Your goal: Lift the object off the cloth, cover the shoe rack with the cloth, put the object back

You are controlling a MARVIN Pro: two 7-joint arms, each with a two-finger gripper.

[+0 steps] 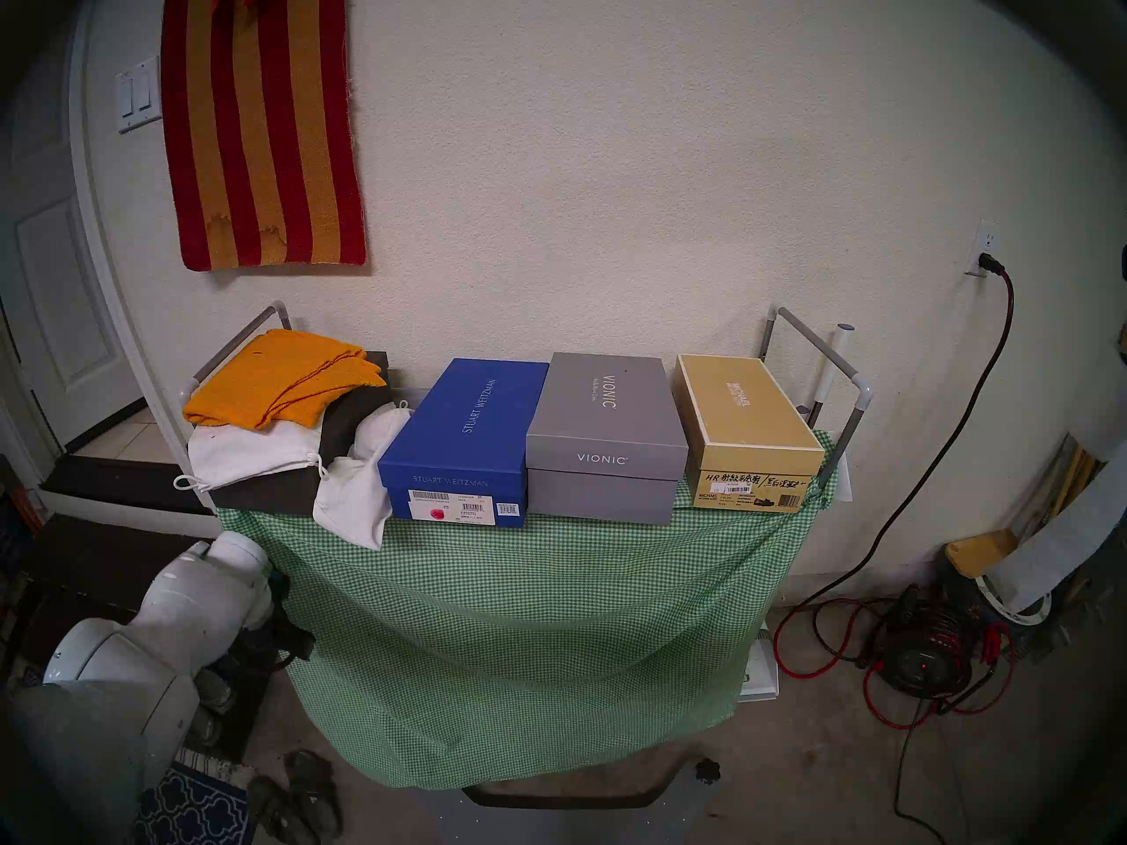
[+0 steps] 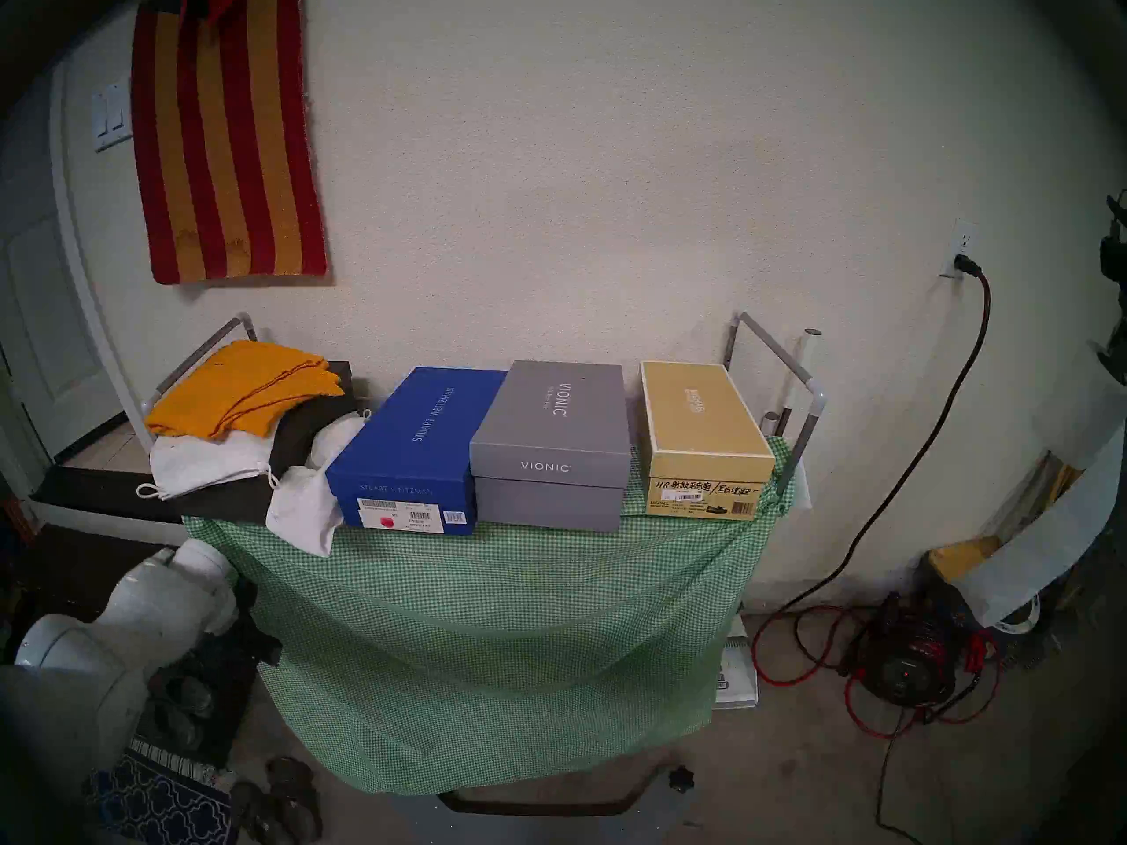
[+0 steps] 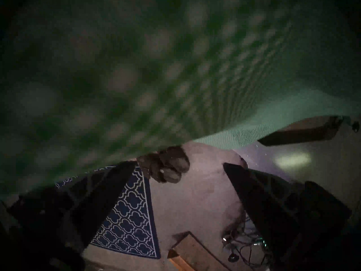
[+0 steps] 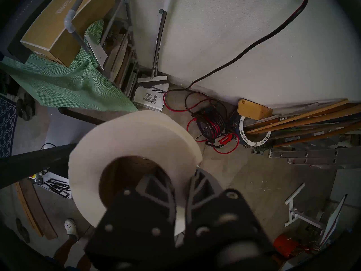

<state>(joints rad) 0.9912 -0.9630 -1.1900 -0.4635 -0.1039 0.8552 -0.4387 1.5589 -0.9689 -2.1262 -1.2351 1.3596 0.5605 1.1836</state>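
The right gripper (image 4: 180, 188) is clamped on the paper roll (image 4: 125, 147): one grey lattice finger (image 4: 154, 188) sits inside the brown cardboard core and the other lies against the outer white paper, pinching the roll's wall between them. The roll is held up in the air, well above the concrete floor and to the right of the shoe rack (image 4: 75, 30).

The left gripper (image 3: 179, 186) has its two dark fingers (image 3: 273, 206) spread wide apart with nothing between them. It hangs at the left front of the rack, pointing down, with blurred checked fabric filling the upper part of its view and a pair of dark sandals (image 3: 166, 167) and a navy patterned mat (image 3: 129, 215) on the floor below. From the head, the white left arm (image 1: 183, 612) shows at the near left, its gripper end against the cloth's left edge.

The green-and-white checked cloth (image 1: 518, 630) drapes from the rack's top tier down over its front in sagging folds, nearly to the floor. Its right top corner is bunched around the rack's right post (image 1: 844, 441).

On the top tier, left to right: a folded orange cloth (image 1: 280, 377), white drawstring bags (image 1: 360, 496), a blue shoebox (image 1: 463, 447), a grey shoebox (image 1: 604, 435) and a tan shoebox (image 1: 747, 429). A red-and-orange striped rug (image 1: 262, 124) hangs on the wall behind.
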